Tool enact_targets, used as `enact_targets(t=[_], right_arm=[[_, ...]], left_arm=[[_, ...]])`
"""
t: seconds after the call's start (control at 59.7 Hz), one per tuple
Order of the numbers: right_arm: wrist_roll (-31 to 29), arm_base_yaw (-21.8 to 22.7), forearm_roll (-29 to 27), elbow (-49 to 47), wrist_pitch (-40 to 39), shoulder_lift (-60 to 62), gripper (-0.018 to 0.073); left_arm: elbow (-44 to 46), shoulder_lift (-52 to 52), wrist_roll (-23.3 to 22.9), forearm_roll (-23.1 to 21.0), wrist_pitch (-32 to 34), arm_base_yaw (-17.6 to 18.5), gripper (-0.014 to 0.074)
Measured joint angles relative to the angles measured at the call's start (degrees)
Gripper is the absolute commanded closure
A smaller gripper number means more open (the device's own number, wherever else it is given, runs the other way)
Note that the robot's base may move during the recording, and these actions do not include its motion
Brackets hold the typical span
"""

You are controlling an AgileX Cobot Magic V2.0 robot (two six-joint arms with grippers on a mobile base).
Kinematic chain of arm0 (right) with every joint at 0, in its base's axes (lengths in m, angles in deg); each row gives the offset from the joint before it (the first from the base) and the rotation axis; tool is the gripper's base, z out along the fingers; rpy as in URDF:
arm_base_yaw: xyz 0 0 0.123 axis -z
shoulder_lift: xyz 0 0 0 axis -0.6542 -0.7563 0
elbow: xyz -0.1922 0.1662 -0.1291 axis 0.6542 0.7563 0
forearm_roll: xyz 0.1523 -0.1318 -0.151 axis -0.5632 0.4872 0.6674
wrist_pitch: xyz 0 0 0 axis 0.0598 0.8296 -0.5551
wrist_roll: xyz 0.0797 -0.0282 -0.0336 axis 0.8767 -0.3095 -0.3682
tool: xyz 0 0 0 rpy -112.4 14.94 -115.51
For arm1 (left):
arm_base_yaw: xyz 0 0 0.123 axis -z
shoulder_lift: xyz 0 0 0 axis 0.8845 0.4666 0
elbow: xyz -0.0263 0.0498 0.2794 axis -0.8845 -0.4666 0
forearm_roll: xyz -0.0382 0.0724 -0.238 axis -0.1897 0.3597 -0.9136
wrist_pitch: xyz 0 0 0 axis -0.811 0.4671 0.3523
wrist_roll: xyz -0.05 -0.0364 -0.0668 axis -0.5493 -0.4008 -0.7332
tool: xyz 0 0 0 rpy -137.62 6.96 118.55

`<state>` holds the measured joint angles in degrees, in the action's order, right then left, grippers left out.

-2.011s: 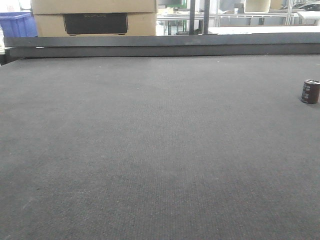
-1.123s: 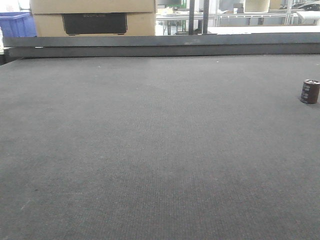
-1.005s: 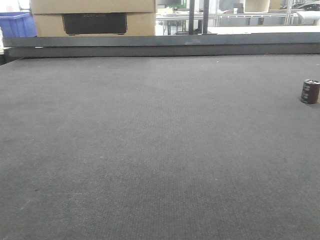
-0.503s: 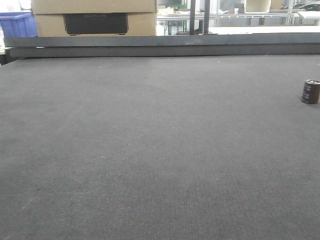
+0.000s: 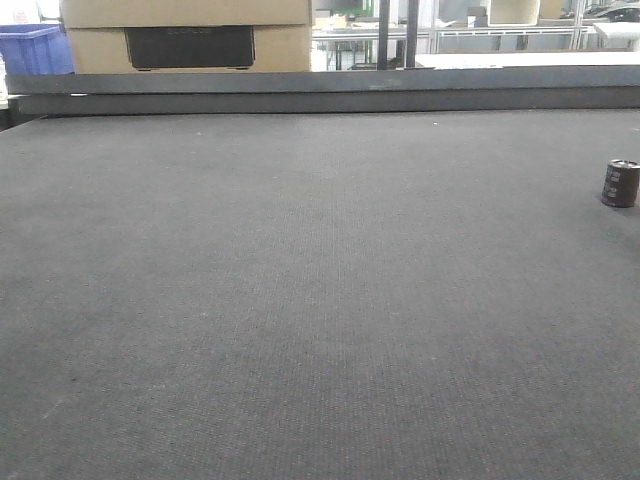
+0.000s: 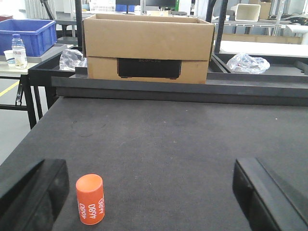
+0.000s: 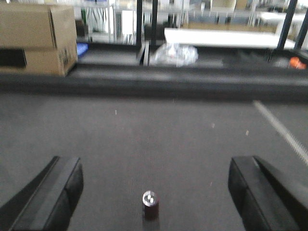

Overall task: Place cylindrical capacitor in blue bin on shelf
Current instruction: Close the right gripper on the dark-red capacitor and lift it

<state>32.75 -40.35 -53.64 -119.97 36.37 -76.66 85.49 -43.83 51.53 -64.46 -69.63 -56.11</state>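
The cylindrical capacitor (image 5: 621, 184) stands upright on the dark mat near the right edge of the front view, a dark sleeve with a silvery top. In the right wrist view the capacitor (image 7: 150, 206) sits low in the frame between the two black fingers of my right gripper (image 7: 154, 166), which is open with wide gaps on both sides. My left gripper (image 6: 149, 168) is also open and holds nothing. The shelf and its blue bin are in view.
An orange cylinder (image 6: 90, 198) marked 4680 stands just inside the left gripper's left finger (image 6: 36, 192). A cardboard box (image 6: 148, 48) and a plastic bag (image 6: 247, 63) lie beyond the mat's raised far edge (image 5: 320, 92). A blue crate (image 6: 26, 34) sits on a side table at far left.
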Motion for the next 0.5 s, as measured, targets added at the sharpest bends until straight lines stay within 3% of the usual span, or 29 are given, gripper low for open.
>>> enact_targets(t=[0.201, 0.369, 0.503], right_arm=[[0.00, 0.00, 3.35, 8.02, -14.99, -15.41, -0.0007], [0.00, 0.00, 4.49, 13.10, -39.68, -30.96, -0.0007], [0.00, 0.00, 1.89, 13.05, -56.36, -43.80, -0.0001]], left_arm=[[0.00, 0.05, 0.00, -0.12, 0.00, 0.00, -0.0006], [0.00, 0.13, 0.00, -0.12, 0.00, 0.00, -0.0006], [0.00, 0.13, 0.00, -0.12, 0.00, 0.00, -0.0006]])
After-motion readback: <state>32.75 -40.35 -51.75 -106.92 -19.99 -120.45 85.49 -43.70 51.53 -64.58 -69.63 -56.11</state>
